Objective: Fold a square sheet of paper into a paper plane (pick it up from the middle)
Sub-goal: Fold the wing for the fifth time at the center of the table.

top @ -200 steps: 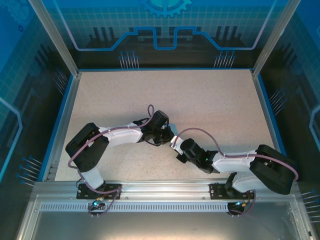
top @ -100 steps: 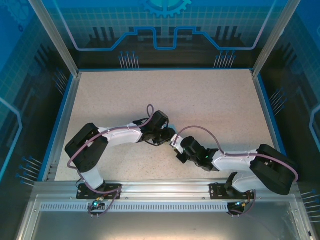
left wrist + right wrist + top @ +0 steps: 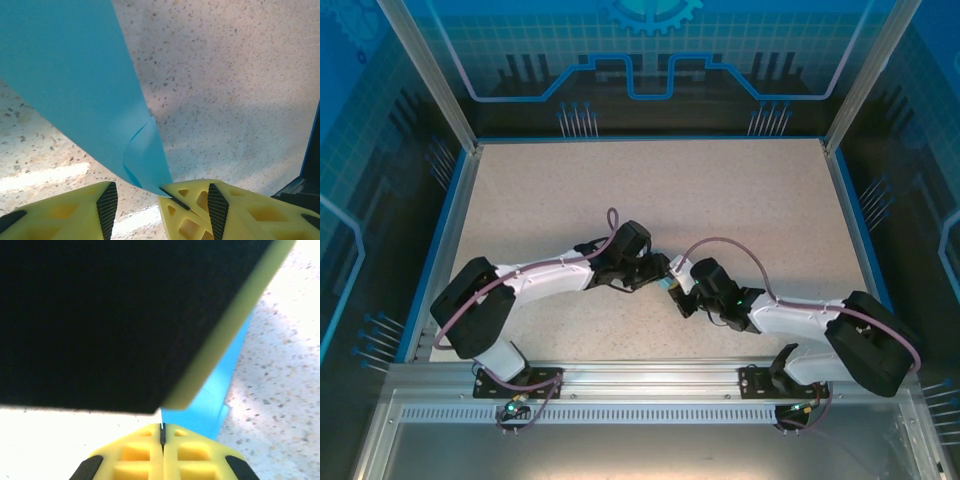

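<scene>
Left fingers (image 3: 60,215) newly apart beside creased blue paper (image 3: 65,75)

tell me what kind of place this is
Probably a robotics lab work cell rather than a home or shop: a speckled beige tabletop with a blue rim, a bare aluminium mounting rail along its near edge, and blue circuit-pattern wall panels enclosing it.
</scene>
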`<state>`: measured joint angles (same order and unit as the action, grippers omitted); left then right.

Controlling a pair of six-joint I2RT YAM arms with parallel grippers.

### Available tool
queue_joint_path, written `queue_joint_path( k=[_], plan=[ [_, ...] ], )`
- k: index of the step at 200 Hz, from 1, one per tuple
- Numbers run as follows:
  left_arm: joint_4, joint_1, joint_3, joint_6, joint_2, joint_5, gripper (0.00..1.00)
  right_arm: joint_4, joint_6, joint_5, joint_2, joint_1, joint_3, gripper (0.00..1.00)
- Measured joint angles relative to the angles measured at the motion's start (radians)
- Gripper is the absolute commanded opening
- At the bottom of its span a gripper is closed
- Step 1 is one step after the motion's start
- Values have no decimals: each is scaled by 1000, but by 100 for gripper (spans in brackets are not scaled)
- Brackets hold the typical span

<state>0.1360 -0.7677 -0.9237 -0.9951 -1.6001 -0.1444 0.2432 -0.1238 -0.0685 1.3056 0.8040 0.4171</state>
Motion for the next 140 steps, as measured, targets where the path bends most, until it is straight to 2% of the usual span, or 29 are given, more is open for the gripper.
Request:
queue_joint_path(
  k=[28,51,90,140],
  plan=[
    [0,0,37,0,34,17,55,-9,-34,39,22,-6,11,0],
    [-3,0,63,0,65,27,51,-11,-73,79,23,-39,14,1],
    [-14,0,86,3,84,36,35,-10,-161,184,44,-127,17,1],
    [-42,0,89,0,84,35,32,-11,-267,306,112,-191,36,1]
  ],
)
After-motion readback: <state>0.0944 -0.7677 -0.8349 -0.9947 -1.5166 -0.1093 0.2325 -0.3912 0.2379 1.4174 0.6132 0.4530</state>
